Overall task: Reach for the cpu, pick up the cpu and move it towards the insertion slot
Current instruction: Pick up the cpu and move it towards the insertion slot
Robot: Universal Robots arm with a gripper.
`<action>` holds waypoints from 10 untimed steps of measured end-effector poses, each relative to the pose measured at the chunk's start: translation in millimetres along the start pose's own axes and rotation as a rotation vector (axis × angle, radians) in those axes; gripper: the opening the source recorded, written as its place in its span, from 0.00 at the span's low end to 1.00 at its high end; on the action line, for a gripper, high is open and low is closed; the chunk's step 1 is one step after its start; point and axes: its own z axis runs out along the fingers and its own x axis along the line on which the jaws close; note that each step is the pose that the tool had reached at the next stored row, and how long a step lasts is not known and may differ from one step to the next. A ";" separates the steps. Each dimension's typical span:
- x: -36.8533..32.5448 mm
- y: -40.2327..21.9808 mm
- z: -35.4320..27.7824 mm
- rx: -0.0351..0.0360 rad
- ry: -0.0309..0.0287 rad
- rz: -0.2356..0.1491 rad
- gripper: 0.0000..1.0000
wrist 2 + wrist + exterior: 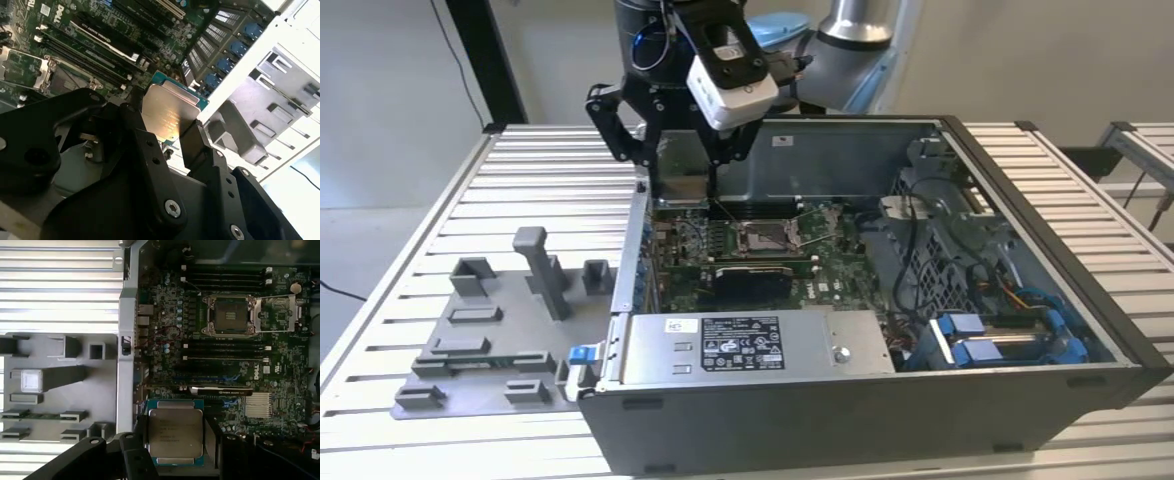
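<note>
Black fingers clench the cpu by its edges, lifted above the motherboard; in the first wrist view the insertion slot lies toward one o'clock.

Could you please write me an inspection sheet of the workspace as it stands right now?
Surface: ribbed metal table carrying an open grey computer case.
Job's things: flat square silvery cpu held in the pincer, above the green motherboard; square metal-framed insertion slot open, dark centre bare, apart from the cpu.
Clutter: grey plastic fixture blocks beside the case, at the exterior view's left.
Grippers: black pincer shut on the cpu's edges.
Cables: dark bundled wires inside the case, near the blue drive clips.
Surroundings: pale wall; another slatted table at the exterior view's right.
</note>
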 end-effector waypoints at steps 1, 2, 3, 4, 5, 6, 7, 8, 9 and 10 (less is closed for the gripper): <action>-1.9 0.0 0.0 0.0000 0.0000 0.000 0.00; -3.9 0.0 0.1 0.0000 0.0000 0.000 0.00; -6.0 0.1 0.1 0.0000 0.0000 0.000 0.00; -8.5 0.1 0.2 0.0000 0.0000 0.000 0.00; -11.4 0.2 0.2 0.0001 0.0000 0.000 0.00; -14.3 0.2 0.2 0.0000 0.0000 0.000 0.00; -17.6 0.2 0.3 0.0000 0.0000 0.000 0.00; -21.2 0.2 0.3 0.0000 0.0000 0.000 0.00; -24.7 0.3 0.4 0.0000 0.0000 0.000 0.00; -28.1 0.4 0.4 0.0000 0.0000 0.000 0.00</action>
